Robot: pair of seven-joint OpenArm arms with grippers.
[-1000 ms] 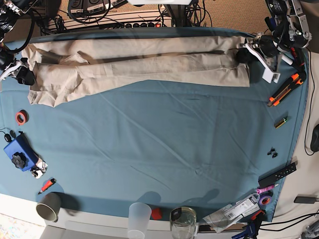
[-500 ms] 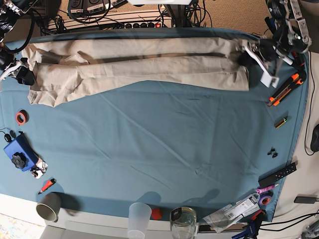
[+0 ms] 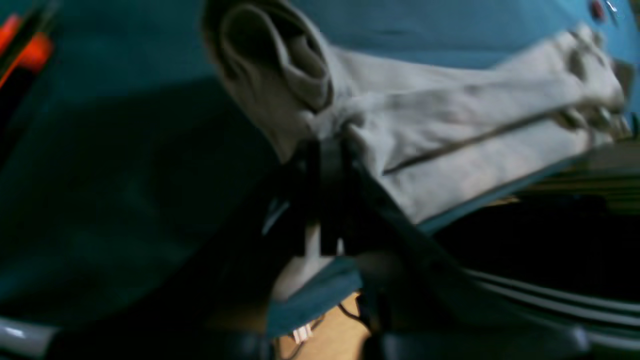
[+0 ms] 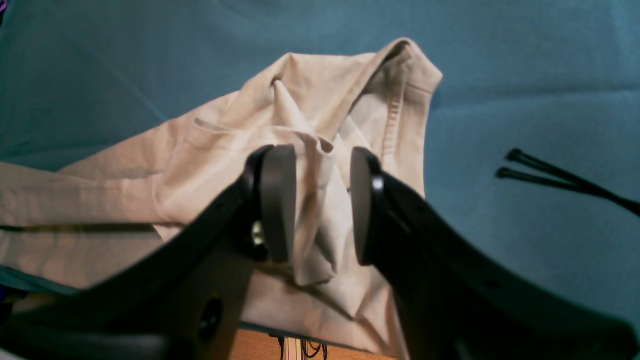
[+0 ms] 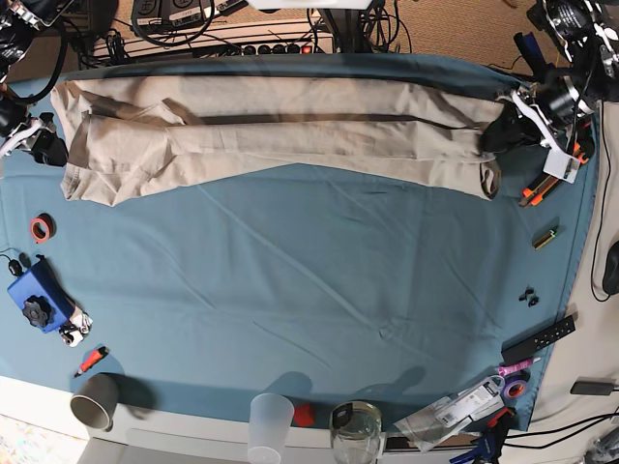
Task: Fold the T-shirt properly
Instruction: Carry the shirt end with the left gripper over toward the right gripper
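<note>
Teal tablecloth [image 5: 319,290] carrying one beige T-shirt [image 5: 280,130], lying folded lengthwise along the far edge.
Left gripper [image 3: 325,150] is clamping the shirt's end; right gripper [image 4: 314,202] is straddling bunched fabric, fingers [image 4: 277,200] apart.

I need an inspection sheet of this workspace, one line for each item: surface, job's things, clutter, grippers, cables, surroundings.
Surface: teal-blue table cloth, wrinkled, covering the table.
Job's things: large beige cotton T-shirt, folded into a long band along the far edge.
Clutter: red tape ring, blue box, olive paper cup, clear plastic cup, glass jar, orange-black tools, black remote.
Grippers: left gripper shut on the T-shirt's end; right gripper with jaws apart, a cloth fold between the pads.
Cables: black cables behind the table; black cable ties on the cloth.
Surroundings: brown carpet floor.
</note>
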